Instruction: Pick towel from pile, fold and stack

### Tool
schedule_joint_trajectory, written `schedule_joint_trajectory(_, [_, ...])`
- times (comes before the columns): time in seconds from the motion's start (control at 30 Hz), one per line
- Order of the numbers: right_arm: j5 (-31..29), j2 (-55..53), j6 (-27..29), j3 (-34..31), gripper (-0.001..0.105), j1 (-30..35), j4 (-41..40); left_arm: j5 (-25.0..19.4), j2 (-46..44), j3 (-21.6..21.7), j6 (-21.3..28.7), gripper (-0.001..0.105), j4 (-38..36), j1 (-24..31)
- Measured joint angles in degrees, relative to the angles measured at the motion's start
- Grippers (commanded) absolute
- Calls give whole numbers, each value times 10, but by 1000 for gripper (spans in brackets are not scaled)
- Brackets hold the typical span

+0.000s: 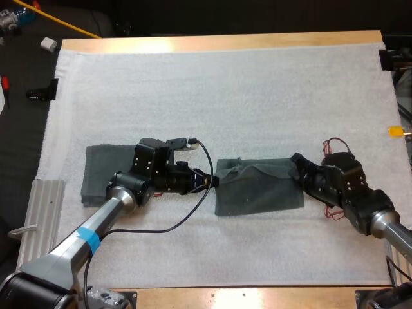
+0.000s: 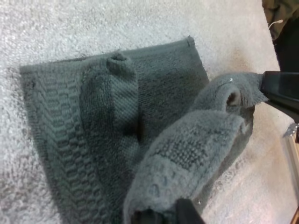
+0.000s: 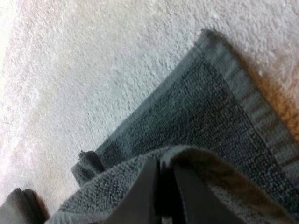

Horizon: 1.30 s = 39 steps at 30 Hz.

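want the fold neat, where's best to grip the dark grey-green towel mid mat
Take the dark grey-green terry towel by its two short ends, coming in from each side. It lies flat and wide, so only the lifted edges offer a pinch. The left gripper and right gripper sit there now, jaws shut on cloth.

Left arm: comes in from the lower left and reaches forward and right, forearm held low. The wrist is turned so the left hand (image 1: 210,181) points right. Its fingers (image 2: 188,214) are pinched on a fold of the towel (image 1: 257,193).

Right arm: comes in at the right edge, angled left, also low. The right hand (image 1: 298,162) points left, fingers (image 3: 142,196) clamped on the towel's opposite end. The two hands face each other, apart.
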<state>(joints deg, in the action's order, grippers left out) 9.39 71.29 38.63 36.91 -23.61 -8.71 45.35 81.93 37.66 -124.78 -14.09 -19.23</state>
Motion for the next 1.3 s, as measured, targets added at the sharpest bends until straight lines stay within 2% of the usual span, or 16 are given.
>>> schedule_joint_trajectory(0.17, [-3, 3, 0, 0, 0, 0, 9, -6, 0, 0, 0, 1, 5, 0])
schedule_joint_trajectory(0.27, [-7, 3, 0, 0, 5, 0, 12, -6, 0, 0, 0, 11, 5, 0])
schedule_joint_trajectory(0.37, [-9, 3, -1, 0, 28, 0, 17, -6, 0, 0, 0, 34, 9, 0])
schedule_joint_trajectory(0.47, [-11, 3, -5, 0, 65, 0, 45, -5, 0, 0, -4, 62, 14, 0])
schedule_joint_trajectory(0.5, [-11, 3, -5, 0, 67, 0, 50, -4, 0, 1, -4, 64, 15, 0])
schedule_joint_trajectory(0.57, [-11, 3, -4, 0, 67, 0, 83, 5, 0, 6, -9, 64, 21, 0])
schedule_joint_trajectory(0.67, [-1, -7, 38, 0, 67, 0, 167, 62, -5, 38, -22, 62, 29, 0])
schedule_joint_trajectory(0.73, [2, -11, 47, 1, 64, 0, 170, 68, -9, 41, -22, 61, 29, 0])
schedule_joint_trajectory(0.77, [10, -30, 80, 4, 63, 0, 171, 82, -29, 48, -25, 61, 27, 0])
schedule_joint_trajectory(0.83, [10, -31, 86, 4, 64, 0, 167, 79, -35, 46, -25, 61, 27, 0])
schedule_joint_trajectory(1.13, [8, -110, 196, 15, 64, 0, 24, 48, -144, 44, -13, 61, -24, 0])
schedule_joint_trajectory(1.3, [-1, -169, 256, 33, 64, 0, -82, 1, -222, 44, 17, 61, -108, 0])
